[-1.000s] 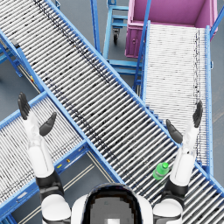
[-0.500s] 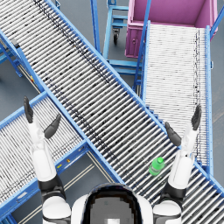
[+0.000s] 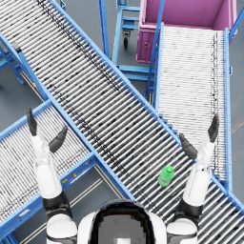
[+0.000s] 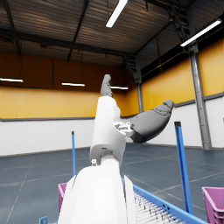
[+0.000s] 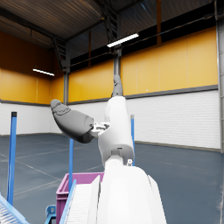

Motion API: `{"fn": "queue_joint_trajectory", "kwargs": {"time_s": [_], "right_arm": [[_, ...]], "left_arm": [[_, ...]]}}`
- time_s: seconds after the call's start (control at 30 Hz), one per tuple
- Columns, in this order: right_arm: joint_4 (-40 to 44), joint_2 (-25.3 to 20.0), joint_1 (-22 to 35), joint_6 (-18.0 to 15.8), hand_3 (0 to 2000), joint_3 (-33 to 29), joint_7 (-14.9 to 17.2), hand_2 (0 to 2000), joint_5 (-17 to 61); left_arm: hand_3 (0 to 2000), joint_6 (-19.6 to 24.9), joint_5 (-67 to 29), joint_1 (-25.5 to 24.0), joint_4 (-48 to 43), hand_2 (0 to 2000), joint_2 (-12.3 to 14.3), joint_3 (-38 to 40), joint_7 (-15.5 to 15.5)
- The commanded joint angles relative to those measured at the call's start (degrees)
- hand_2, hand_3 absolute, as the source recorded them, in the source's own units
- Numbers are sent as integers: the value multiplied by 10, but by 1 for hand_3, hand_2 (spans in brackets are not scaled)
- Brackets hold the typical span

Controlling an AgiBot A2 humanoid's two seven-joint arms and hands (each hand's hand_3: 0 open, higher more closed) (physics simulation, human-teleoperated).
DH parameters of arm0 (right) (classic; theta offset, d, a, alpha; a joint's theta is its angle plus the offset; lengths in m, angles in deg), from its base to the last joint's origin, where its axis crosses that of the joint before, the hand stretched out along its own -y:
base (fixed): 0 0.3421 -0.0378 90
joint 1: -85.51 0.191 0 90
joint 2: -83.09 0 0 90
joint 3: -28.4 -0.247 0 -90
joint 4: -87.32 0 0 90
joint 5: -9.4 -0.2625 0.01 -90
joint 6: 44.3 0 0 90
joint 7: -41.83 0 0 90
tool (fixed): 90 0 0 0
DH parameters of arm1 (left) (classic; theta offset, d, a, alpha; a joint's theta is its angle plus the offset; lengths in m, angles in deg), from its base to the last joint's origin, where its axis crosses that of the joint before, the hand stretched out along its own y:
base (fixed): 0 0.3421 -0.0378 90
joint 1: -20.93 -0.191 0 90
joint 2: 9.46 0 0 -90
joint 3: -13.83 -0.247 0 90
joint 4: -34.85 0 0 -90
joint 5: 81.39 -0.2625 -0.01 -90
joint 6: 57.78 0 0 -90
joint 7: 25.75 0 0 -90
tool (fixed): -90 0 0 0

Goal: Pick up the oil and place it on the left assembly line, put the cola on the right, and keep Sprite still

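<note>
Sprite bottle (image 3: 166, 176) sits on the diagonal conveyor (image 3: 95, 95), near its lower end and close to the right forearm, with nothing touching it. Over that conveyor's right rail the right hand (image 3: 204, 145) is raised, thumb spread wide from the fingers, empty. Off the conveyor's left side the left hand (image 3: 42, 142) has the same pose, fingers apart and gripping nothing, above the left roller line (image 3: 19, 162). On the conveyor's right side the right roller line (image 3: 190, 81) runs up to a magenta bin (image 3: 190, 19). Both wrist views confirm spread, empty hands held up in open air.
</note>
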Motion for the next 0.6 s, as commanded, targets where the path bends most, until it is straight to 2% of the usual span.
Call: {"fn": "queue_joint_trajectory", "kwargs": {"time_s": [0.03, 0.13, 0.23, 0.4, 0.6], "right_arm": [[0, 10, 19, 0, 0, 6, 0, 0, 0], [-1, 14, 28, 0, 0, 8, 0, 0, 0], [-7, 10, 20, 0, 0, -12, 0, 0, 0], [-16, 8, 17, 0, 0, -2, 0, 0, 0], [-15, 10, 23, 0, 0, 10, 0, 0, 0]], "left_arm": [[0, 0, 0, 17, -5, 0, -5, -3, 0], [0, 0, 0, 33, 0, 0, -9, -24, 0], [0, 0, 0, 16, -12, 0, -4, -29, 0], [0, 0, 0, -8, -46, 0, 4, -20, 0], [0, 0, 0, -9, -52, 0, 5, -5, 0]]}}
